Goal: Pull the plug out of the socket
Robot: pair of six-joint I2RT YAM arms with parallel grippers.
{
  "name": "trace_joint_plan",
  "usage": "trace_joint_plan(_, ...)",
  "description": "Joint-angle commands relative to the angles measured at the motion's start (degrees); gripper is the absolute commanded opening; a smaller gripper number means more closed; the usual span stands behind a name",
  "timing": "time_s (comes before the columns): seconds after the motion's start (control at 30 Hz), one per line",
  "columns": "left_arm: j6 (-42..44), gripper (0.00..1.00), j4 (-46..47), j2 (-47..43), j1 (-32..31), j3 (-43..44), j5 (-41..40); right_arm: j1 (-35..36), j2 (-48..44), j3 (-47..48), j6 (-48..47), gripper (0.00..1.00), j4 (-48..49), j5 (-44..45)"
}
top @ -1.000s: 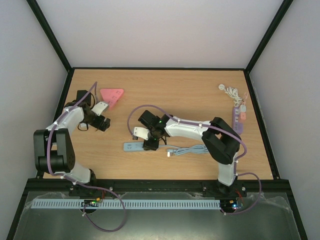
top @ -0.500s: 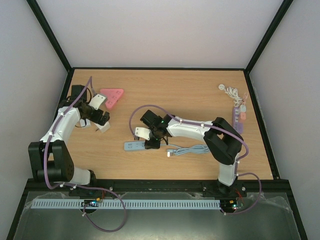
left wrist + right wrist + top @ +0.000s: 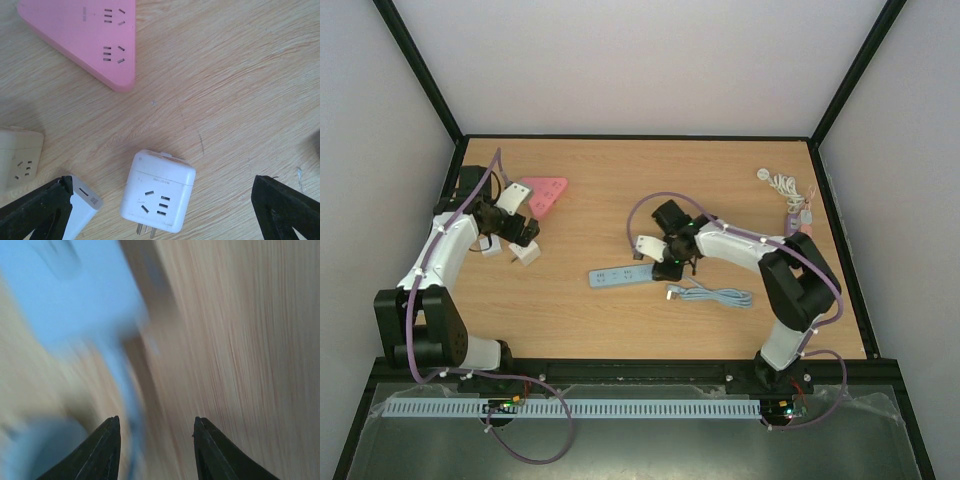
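Plug watch, and it looks all but over: the white plug (image 3: 157,192) lies on the desk (image 3: 720,180) with its prongs bare, near the pink socket (image 3: 85,35) but clearly apart from it. Every slot on that pink face shows empty. The left claw (image 3: 160,179) hangs right over the plug, fingers spread wide to either side, pinching nothing. A beige socket (image 3: 19,161) sits off to one side, nothing in it either.

Across the desk, the right claw (image 3: 156,418) is at the end of the blue strip (image 3: 623,276). Its wrist view is smeared, but the fingers stand parted with the strip's cable between them. The strip's outlets look empty from above, and the cable (image 3: 715,295) is attached to the strip's end. No box, tray or bin shows anywhere.

My read: the pull is done and nothing is left seated.
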Motion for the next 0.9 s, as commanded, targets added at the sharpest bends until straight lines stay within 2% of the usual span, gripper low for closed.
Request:
trace_joint_plan(0.0,-0.8,1.0,-1.3,-1.3,0.1,2.4,1.2,-10.2,-0.2,-6.6,-7.8,0.39,-7.1,11.6)
trace_joint_plan(0.23,-1.2,1.0,-1.0,-1.1,0.1,3.1,1.6,-21.4,-1.9,-8.5,-13.0,0.39,-8.5,13.7)
trace_joint_plan(0.5,-0.7,1.0,-1.1,-1.2,0.1,2.9,1.4,-31.2,-1.6,-5.8,-17.4,0.39,-10.8,16.9)
trace_joint_plan(0.87,-0.5,1.0,-1.7,-2.3,0.1,3.6,1.7,-44.0,-2.5,-11.2,-23.3,0.38,-11.7,19.4)
